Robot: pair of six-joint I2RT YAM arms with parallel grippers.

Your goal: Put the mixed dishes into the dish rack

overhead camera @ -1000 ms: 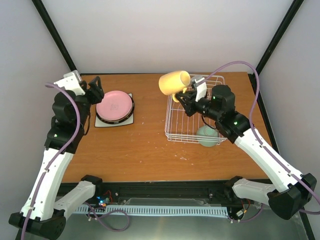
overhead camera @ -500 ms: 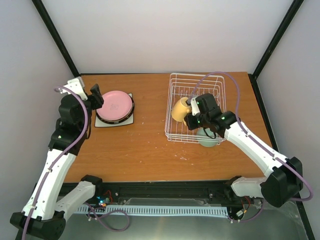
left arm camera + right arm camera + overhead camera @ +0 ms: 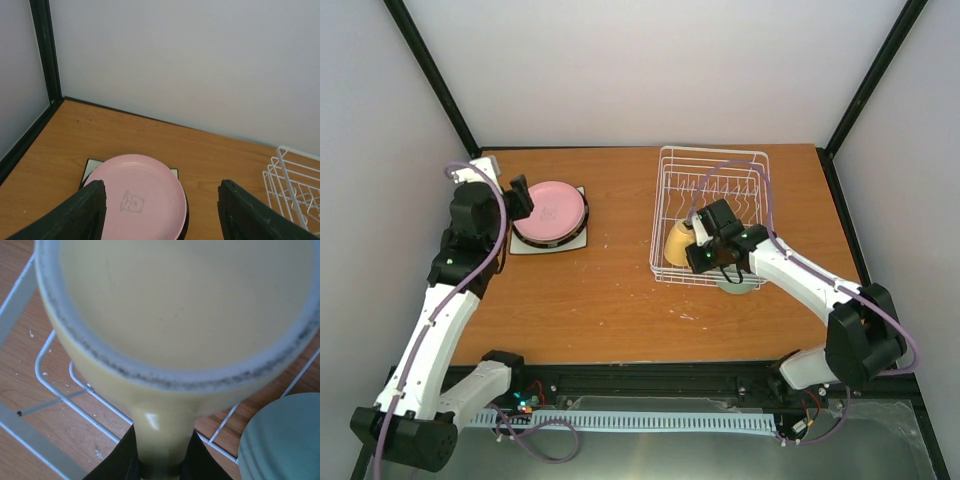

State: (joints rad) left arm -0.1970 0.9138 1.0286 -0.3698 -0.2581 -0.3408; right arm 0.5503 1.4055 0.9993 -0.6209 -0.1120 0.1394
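Right gripper [image 3: 161,460] is clamping the handle [image 3: 162,435] of the yellow mug [image 3: 677,241], fingers narrow and pressing on both sides of it. The mug is sitting low in the near left part of the white wire dish rack [image 3: 715,185], lying tilted, its base facing the right wrist camera. Rack wires are showing under and beside the mug body in the wrist view.

Mint-green bowl [image 3: 737,279] is lying at the rack's near right corner, just beside the right arm; whether it is inside or outside the wire cannot be told.

Left gripper [image 3: 520,196] is hovering at the left edge of the plate stack, fingers [image 3: 75,215] spread wide, gripping nothing. The pink round plate [image 3: 140,195] is showing between them in the left wrist view. It is resting on top of a dark-rimmed plate [image 3: 582,222], and the white square plate [image 3: 522,246] is lying beneath both on the wooden table [image 3: 600,290], well apart from the rack.
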